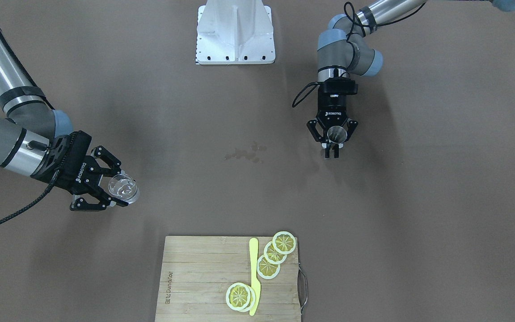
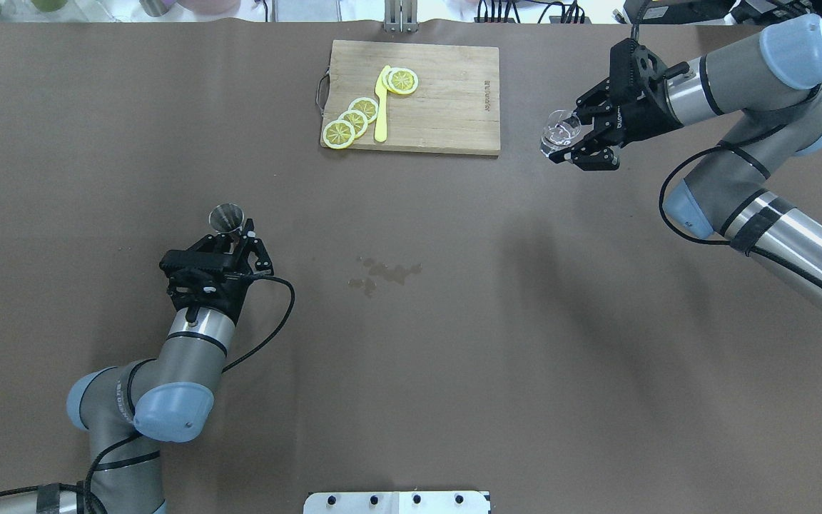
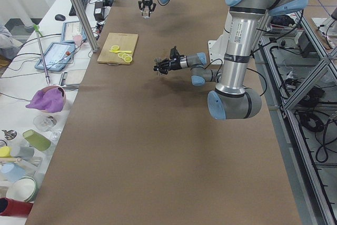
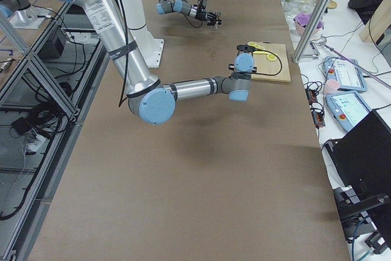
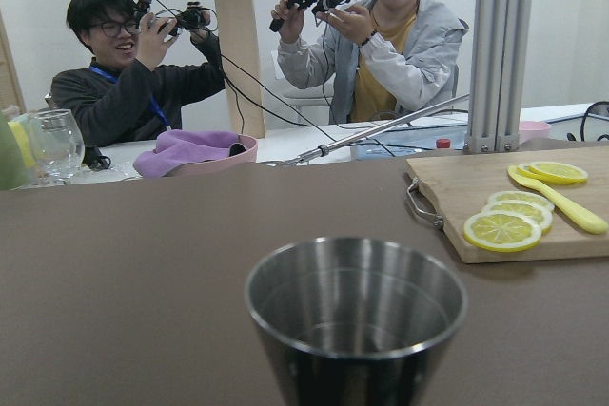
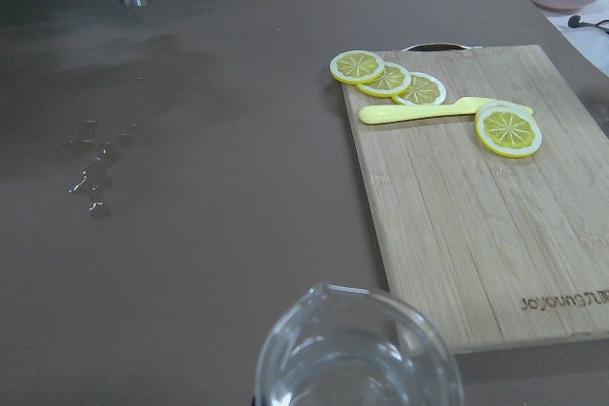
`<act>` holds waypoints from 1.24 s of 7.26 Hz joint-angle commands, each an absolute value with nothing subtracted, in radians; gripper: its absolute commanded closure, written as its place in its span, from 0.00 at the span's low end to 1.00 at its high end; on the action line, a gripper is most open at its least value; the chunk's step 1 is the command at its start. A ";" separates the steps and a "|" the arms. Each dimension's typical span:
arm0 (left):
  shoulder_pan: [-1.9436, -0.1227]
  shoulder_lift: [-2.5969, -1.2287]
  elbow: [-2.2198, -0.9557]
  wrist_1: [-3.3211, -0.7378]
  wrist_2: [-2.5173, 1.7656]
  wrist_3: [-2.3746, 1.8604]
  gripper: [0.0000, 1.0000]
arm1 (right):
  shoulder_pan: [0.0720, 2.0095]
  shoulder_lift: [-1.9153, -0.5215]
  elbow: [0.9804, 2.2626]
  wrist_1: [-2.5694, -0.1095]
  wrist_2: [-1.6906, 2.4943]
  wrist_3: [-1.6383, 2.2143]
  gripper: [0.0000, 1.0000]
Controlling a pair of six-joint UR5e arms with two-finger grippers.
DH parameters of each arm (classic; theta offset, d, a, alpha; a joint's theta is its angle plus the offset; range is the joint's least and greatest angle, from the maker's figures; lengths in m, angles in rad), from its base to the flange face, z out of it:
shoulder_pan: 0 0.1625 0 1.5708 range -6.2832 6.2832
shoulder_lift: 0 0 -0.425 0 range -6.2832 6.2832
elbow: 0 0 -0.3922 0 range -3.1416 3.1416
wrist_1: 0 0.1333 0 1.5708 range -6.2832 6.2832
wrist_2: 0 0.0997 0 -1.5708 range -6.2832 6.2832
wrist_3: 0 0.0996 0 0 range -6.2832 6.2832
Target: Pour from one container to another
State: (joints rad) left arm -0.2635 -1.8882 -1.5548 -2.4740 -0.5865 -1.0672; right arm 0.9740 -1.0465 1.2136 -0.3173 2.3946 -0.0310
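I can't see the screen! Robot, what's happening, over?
Left gripper shut on jigger, upright. Right gripper shut on glass, far apart. Wet patch between them.

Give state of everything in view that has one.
glass: upright, in right gripper, seems to hold clear liquid.
jigger: upright, held in left gripper.
right gripper: shut on glass.
left gripper: shut on jigger.
cutting board: flat, carries lemon slices and yellow knife.
table: small wet patch mid-table.

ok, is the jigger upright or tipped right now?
Upright: left wrist view shows the jigger with level rim, mouth up, in the left gripper.
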 commanded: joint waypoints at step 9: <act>-0.341 -2.217 -1.420 -2.476 -0.884 -0.655 1.00 | 0.945 -0.982 1.402 -0.639 2.366 -0.121 1.00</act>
State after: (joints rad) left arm -0.3395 -2.2091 -1.4217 -2.4733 -0.8839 -0.6679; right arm 0.9555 -0.9899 1.3614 -0.5719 2.3744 -0.1191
